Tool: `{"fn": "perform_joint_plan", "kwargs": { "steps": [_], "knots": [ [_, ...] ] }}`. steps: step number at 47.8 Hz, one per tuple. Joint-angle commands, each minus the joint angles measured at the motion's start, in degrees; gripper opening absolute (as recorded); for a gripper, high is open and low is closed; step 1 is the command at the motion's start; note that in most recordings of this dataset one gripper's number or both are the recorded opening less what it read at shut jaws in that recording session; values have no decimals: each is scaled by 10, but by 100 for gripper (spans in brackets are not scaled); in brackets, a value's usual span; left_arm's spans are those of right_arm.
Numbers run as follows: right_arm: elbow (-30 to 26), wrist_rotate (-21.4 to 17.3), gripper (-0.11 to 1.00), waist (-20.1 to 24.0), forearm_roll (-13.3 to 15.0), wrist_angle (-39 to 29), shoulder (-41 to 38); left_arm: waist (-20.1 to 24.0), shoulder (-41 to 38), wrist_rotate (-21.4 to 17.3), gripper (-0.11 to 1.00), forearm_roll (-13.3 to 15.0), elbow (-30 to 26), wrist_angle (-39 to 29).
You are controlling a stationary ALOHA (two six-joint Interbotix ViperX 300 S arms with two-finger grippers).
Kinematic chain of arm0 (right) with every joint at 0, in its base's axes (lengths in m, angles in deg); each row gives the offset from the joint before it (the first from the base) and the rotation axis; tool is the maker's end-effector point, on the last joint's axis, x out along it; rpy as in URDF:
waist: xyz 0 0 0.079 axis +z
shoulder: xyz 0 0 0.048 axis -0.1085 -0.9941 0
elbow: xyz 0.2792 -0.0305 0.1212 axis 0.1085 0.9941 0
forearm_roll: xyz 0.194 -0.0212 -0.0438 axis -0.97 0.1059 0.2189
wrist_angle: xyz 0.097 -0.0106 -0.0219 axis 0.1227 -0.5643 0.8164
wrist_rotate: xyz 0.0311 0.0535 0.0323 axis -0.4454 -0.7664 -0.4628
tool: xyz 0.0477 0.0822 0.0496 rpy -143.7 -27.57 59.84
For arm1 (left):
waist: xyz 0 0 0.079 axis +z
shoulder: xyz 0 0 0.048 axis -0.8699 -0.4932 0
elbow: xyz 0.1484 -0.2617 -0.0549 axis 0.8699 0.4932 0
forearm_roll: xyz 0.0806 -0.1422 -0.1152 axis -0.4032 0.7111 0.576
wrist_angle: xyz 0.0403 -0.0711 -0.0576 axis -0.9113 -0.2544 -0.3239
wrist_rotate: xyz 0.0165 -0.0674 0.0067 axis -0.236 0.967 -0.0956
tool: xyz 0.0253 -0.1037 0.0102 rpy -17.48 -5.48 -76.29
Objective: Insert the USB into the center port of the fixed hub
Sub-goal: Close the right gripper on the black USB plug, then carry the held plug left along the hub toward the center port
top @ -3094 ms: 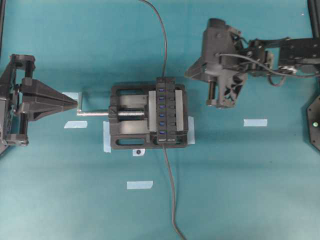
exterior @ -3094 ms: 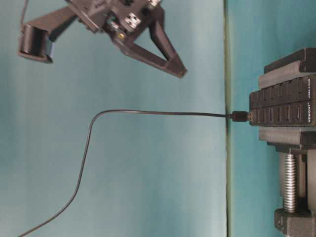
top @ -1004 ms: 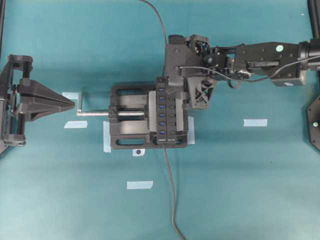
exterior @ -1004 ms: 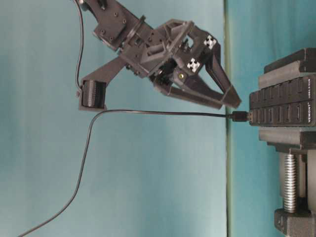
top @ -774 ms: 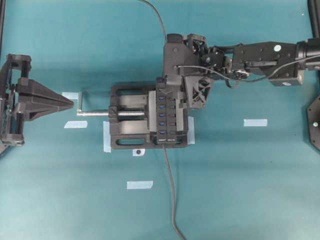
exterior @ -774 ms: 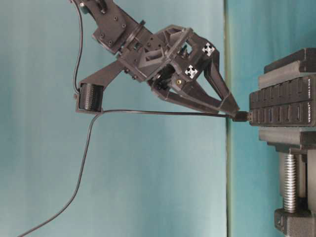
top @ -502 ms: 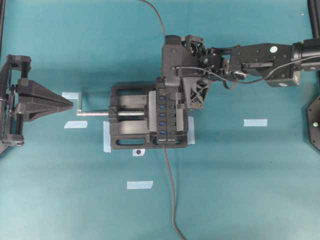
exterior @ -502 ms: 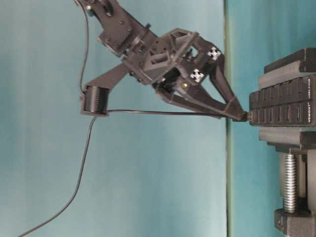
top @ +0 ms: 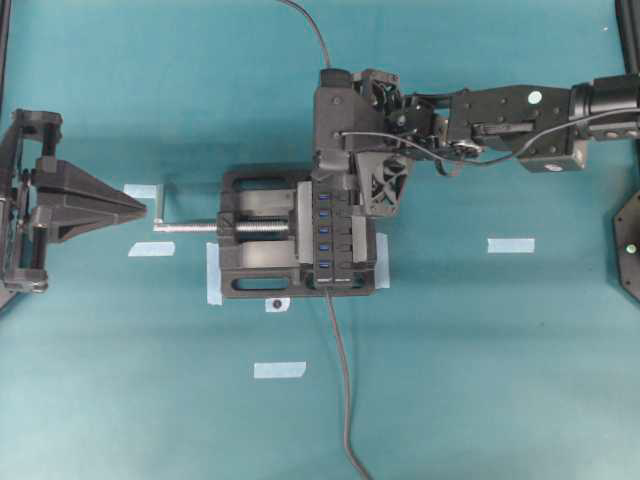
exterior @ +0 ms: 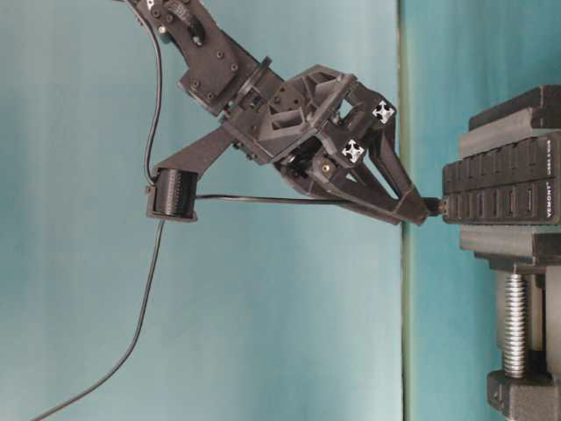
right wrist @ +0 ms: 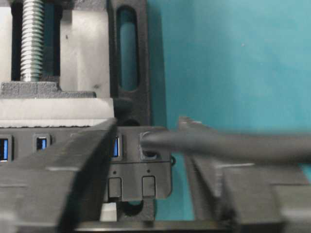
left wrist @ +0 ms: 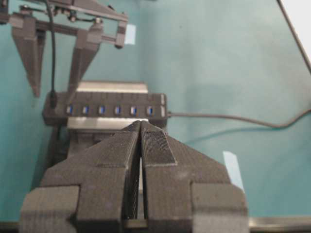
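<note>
**Right arm reaching in, left arm parked**

The right arm stretches from the right edge toward upper centre of the overhead view. The right gripper (exterior: 419, 209) points toward the right of the table-level view, fingers partly spread. At the left edge, the left gripper (top: 140, 206) has its fingers (left wrist: 155, 145) pressed together.

USB (left wrist: 53, 99) plug behind right gripper (exterior: 419, 209)

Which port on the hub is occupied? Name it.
The end port, farthest from the hub's own lead: the USB sits in it; the other six show bare blue.
</note>
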Motion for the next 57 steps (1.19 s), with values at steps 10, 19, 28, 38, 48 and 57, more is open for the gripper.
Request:
{"fn": "perform_joint_plan", "kwargs": {
  "steps": [10,19,28,38,48,57],
  "knots": [
    [-13,-1,44,-1,-3,-11,8,-1,1,2,0,-1,-7,3],
    [-13,-1,43,-2,-3,-10,8,-1,2,2,0,-1,-6,3],
    [-13,-10,39,-1,-4,-14,7,-1,2,2,0,-2,-6,3],
    [-12,-25,18,-2,-4,-18,8,-1,4,2,0,-1,-5,3],
    [-13,-25,9,-2,-4,-18,8,-1,11,2,0,-1,-4,3],
    [-15,-27,9,-1,-11,-18,11,-1,13,2,0,-1,-4,3]
  ]
}}
